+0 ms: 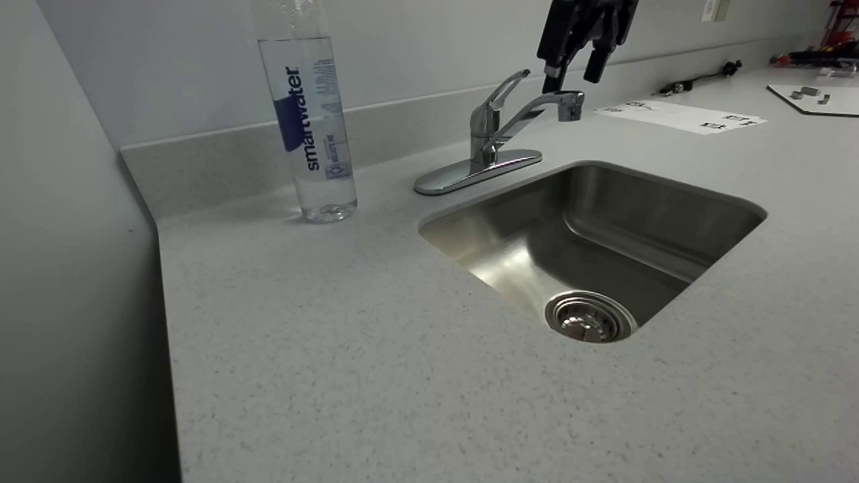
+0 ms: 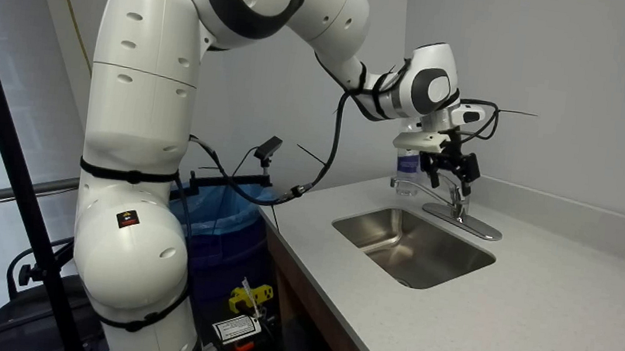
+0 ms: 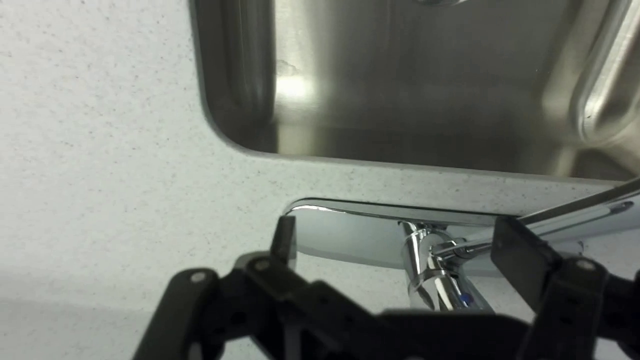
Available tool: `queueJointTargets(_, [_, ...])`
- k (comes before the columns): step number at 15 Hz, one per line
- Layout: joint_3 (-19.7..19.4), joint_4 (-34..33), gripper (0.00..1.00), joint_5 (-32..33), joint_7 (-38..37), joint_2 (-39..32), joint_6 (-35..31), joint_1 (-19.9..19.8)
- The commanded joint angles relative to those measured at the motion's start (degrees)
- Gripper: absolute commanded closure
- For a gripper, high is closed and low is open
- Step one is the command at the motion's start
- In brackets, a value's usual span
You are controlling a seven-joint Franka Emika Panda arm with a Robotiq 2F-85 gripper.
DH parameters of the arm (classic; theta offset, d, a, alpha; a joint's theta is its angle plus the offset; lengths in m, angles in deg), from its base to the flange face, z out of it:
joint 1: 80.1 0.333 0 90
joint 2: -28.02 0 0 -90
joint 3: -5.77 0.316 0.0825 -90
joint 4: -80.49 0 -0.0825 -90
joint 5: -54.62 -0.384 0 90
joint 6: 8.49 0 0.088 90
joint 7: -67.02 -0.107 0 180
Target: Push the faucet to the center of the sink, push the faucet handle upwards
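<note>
Wrist view: the gripper [image 3: 395,240] occupies the bottom of the frame, fingers spread wide, holding nothing. The faucet [image 3: 440,275] stands lower right of centre, its body showing between the fingers, its spout [image 3: 580,217] running to the right edge; the sink [image 3: 400,100] lies across the upper right. Contact between finger and spout cannot be confirmed. Probable step: centring the spout. Bear on the spout's lower edge in this frame, well out from the pivot; sweep slowly toward upper left; stop over mid-basin. In an exterior view the spout's free end [image 1: 570,107], cropped from the wrist view, shows right of the faucet handle [image 1: 517,80]; the water bottle [image 1: 309,127], likewise absent at the wrist, stands upper left.
</note>
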Motion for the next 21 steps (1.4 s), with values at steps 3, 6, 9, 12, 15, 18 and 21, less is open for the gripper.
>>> queueJointTargets(3, [0.93,2.85,0.00,0.82,-0.18,2.61,-0.64,-0.40])
queueJointTargets(6, [2.02,3.40,0.00,-0.15,0.60,3.53,-0.97,-0.35])
queueJointTargets(9, [3.73,3.75,0.00,-1.66,2.22,4.28,-1.47,-0.46])
queueJointTargets(12, [5.43,4.49,0.00,-3.19,3.56,4.77,-1.67,-0.45])
queueJointTargets(15, [6.70,5.69,0.00,-4.75,5.87,5.15,-1.60,-0.66])
queueJointTargets(18, [7.03,5.91,0.00,-5.87,7.49,5.32,-1.05,-0.74])
queueJointTargets(21, [6.98,6.29,0.00,-6.24,8.54,5.40,-0.75,-0.73])
